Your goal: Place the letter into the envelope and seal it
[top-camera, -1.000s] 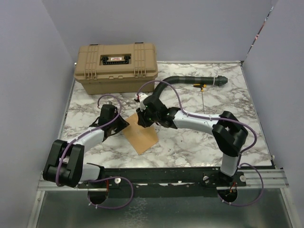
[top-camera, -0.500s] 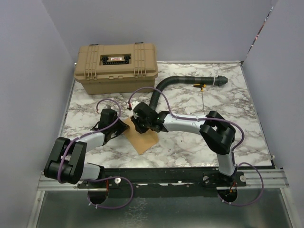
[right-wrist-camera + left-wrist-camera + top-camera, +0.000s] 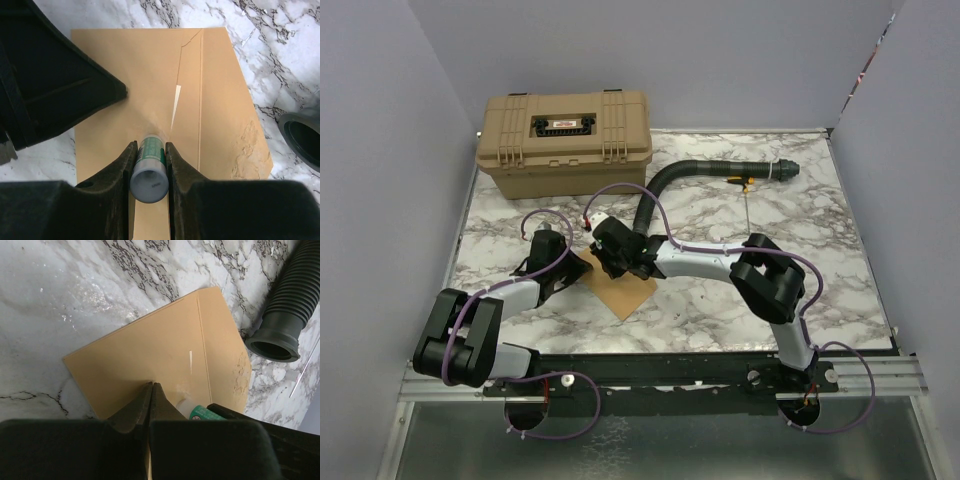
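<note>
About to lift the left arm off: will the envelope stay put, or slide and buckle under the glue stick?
Likely floppy and light: the envelope is thin paper, visibly creased near the glue stick tip. The marble table looks glossy, so it would probably slide. The shut left gripper pressing on it seems to be what pins it.

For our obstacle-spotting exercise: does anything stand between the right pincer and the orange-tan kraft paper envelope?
Only what it carries: the right pincer is shut on a green-and-white glue stick, whose tip meets the orange-tan kraft paper envelope. Nothing else visible lies between them.
</note>
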`<state>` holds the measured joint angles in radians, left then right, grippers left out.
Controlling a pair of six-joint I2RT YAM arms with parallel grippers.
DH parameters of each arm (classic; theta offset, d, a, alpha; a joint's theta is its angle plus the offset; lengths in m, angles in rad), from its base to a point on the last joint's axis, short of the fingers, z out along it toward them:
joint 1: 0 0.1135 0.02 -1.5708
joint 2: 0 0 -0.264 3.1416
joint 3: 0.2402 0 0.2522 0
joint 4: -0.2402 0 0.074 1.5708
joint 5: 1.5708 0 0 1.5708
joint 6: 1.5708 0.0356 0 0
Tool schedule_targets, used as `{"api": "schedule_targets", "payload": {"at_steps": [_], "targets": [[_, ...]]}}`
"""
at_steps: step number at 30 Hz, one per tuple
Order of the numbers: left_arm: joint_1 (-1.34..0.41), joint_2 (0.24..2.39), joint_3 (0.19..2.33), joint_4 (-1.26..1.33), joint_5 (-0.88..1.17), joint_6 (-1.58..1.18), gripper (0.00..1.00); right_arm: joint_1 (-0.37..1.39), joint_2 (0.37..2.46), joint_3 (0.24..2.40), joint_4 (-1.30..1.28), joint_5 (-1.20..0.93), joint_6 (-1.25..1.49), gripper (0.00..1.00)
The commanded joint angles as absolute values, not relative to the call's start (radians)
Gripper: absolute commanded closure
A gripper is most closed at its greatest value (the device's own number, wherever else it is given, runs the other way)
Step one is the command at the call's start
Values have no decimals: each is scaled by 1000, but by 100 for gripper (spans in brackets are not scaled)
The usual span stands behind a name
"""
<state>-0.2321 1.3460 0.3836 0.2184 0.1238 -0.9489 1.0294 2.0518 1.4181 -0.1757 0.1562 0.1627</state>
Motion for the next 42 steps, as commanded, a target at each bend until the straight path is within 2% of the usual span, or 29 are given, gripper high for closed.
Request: {"api": "schedule_targets", "payload": {"at_steps": [1,15,30,42], "targets": [[-209,1397,341,120,111,-966,100,1041,2036,1322,-192,175,149,99],[-193,1532,260,236,174,-1152,100,1060,1916,1177,-144,130,85,99],[-182,1479,266,182,164,-1138,100,1065,1911,1341,-179,152,140,99],[-163,1508,251,210,231,-1161,100,1076,1973,1333,-181,135,163,99]]}}
